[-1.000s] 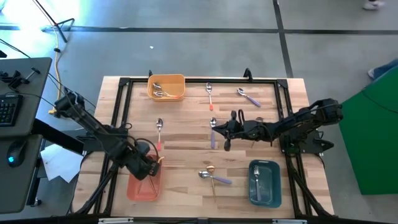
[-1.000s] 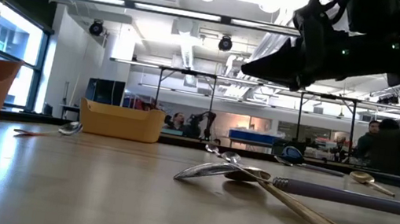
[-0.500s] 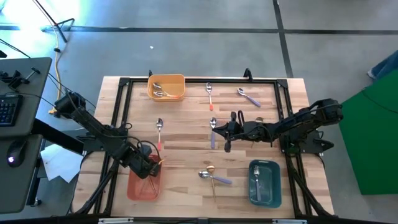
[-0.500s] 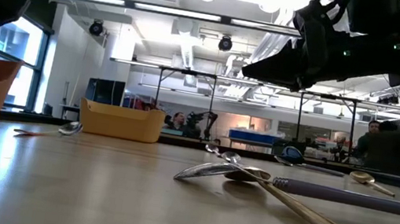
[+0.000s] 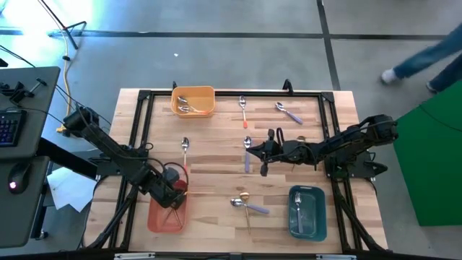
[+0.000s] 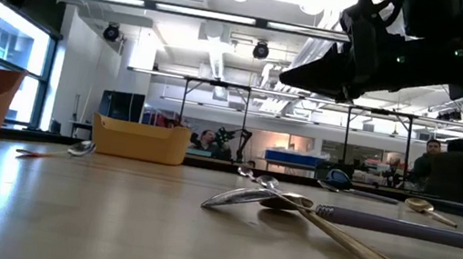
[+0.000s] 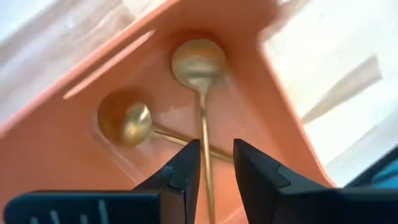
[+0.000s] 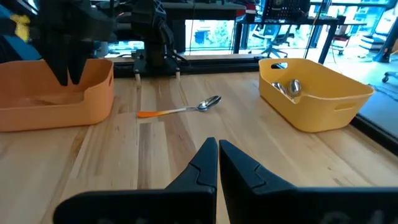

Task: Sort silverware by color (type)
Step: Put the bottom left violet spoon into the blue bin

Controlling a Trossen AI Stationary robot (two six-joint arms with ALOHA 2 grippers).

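My left gripper (image 5: pixel 175 192) hangs open over the red-orange bin (image 5: pixel 154 217), at its far right corner. Two gold spoons (image 7: pixel 199 62) (image 7: pixel 124 121) lie crossed on the bin's floor right below its fingers (image 7: pixel 186 165). My right gripper (image 5: pixel 256 150) is shut and hovers above mid-table, over a purple-handled spoon (image 5: pixel 247 155). More spoons lie flat on the wood: red-handled ones (image 5: pixel 185 152) (image 5: pixel 244 108), a purple one (image 5: pixel 289 112), and a gold and purple pair crossed (image 5: pixel 247 204) near the front.
A yellow bin (image 5: pixel 193 101) with silver spoons stands at the far left, and a teal bin (image 5: pixel 307 211) holding one spoon stands at the near right. A black frame (image 5: pixel 231 92) runs round the table. Bare wood lies between the bins. A person walks past beyond the far right corner.
In the low view a spoon hung under my left gripper above the orange bin's rim, then dipped down into the bin. Now the left gripper has risen again and the spoon lies in the bin. My right arm has kept still.
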